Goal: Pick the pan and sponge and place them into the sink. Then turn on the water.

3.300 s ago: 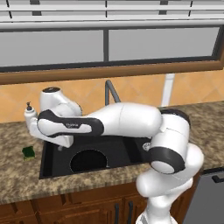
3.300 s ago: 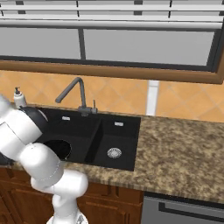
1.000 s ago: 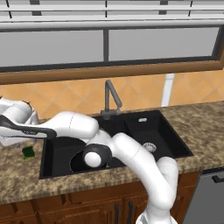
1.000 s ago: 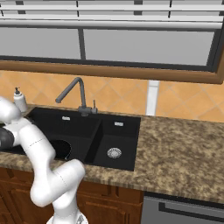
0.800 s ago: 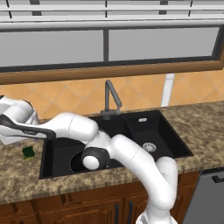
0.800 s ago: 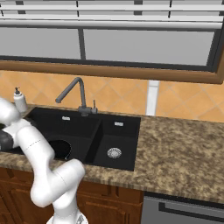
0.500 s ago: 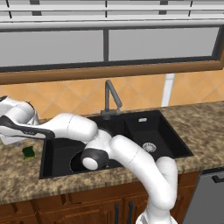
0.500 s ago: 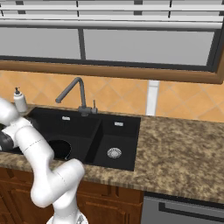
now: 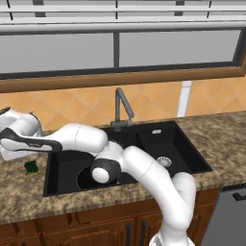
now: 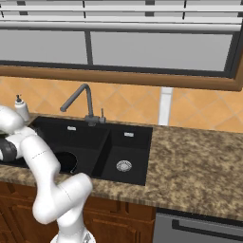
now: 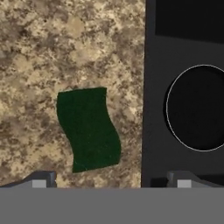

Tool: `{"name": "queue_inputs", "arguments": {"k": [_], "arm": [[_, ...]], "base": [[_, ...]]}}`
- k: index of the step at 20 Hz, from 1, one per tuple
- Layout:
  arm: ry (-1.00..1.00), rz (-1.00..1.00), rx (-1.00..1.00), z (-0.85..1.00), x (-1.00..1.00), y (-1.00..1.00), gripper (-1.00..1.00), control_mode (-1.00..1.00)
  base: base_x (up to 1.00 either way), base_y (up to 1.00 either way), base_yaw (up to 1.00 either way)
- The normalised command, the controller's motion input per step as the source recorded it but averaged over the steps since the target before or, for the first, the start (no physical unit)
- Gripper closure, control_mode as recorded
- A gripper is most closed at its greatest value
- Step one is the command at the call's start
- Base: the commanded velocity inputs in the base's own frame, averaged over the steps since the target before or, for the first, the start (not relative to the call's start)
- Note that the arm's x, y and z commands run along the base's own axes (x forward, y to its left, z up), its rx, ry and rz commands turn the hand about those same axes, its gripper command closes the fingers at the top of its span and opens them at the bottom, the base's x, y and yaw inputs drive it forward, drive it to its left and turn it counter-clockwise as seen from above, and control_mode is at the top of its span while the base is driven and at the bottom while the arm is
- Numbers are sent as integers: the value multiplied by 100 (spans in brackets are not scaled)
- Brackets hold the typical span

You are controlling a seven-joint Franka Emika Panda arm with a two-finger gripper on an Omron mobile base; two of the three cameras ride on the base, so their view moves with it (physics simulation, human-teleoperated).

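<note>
The sponge (image 11: 89, 129), dark green and wavy-edged, lies flat on the granite counter just left of the sink (image 11: 151, 87). My gripper (image 11: 109, 181) hovers above it, open, with one fingertip on each side and nothing between them. The black pan (image 11: 199, 107) rests inside the sink's left basin. In the left base view my arm reaches left across the sink (image 9: 182, 144), over the pan (image 9: 86, 178), to above the sponge (image 9: 31, 167). The right base view shows the pan (image 10: 66, 162) in the wider basin. The water is out of view at the tap (image 9: 120, 106).
A white soap pump bottle (image 10: 21, 107) stands on the counter behind the sink's left corner. The right basin holds a round steel drain (image 10: 124, 165). Granite counter (image 10: 199, 166) stretches to the right of the sink, with a window above the tiled wall.
My hand has swung left from over the sink basin to above the sponge. In the last second it has only sunk slightly. The jaws have stayed open.
</note>
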Motion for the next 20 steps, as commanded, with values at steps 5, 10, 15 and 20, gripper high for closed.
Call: {"name": "queue_inputs", "arguments": {"k": [5, 10, 15, 20], "arm": [[0, 0, 3, -22, 0, 0, -100, -100], [0, 0, 6, -24, 0, 0, -100, -100], [0, 0, 5, -22, 0, -5, -100, -100], [0, 0, 1, -24, 0, -8, -100, -100]], "base": [[0, 0, 0], [0, 0, 0], [0, 0, 0], [0, 0, 0]]}}
